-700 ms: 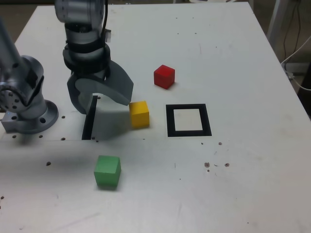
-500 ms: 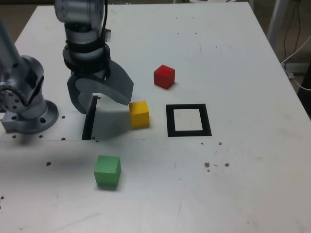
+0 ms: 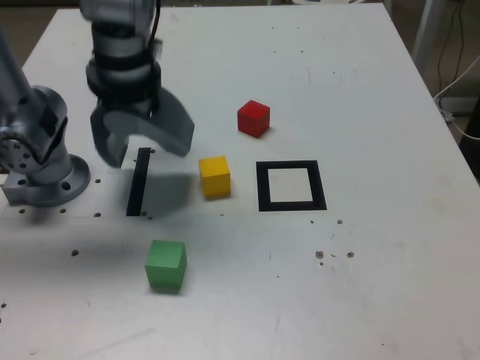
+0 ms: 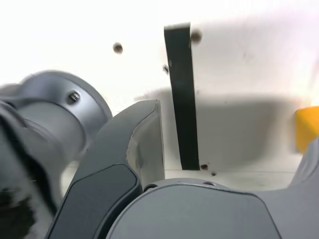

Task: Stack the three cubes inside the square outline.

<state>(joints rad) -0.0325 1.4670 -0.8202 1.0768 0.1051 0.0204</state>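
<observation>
A smooth white rectangular tabletop (image 3: 390,270), marked with small dark round holes, carries a thin straight black strip (image 3: 139,182). Thin pale cables (image 3: 459,129) hang past the exterior view's right edge.

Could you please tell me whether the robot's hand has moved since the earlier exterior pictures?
Yes, the hand has shifted toward the exterior view's left, judged against the black strip, widening its gap from the yellow cube.

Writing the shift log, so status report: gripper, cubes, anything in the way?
Gripper open, nothing held. Red cube, yellow cube, green cube all outside the square outline, unstacked. No obstruction seen.
</observation>
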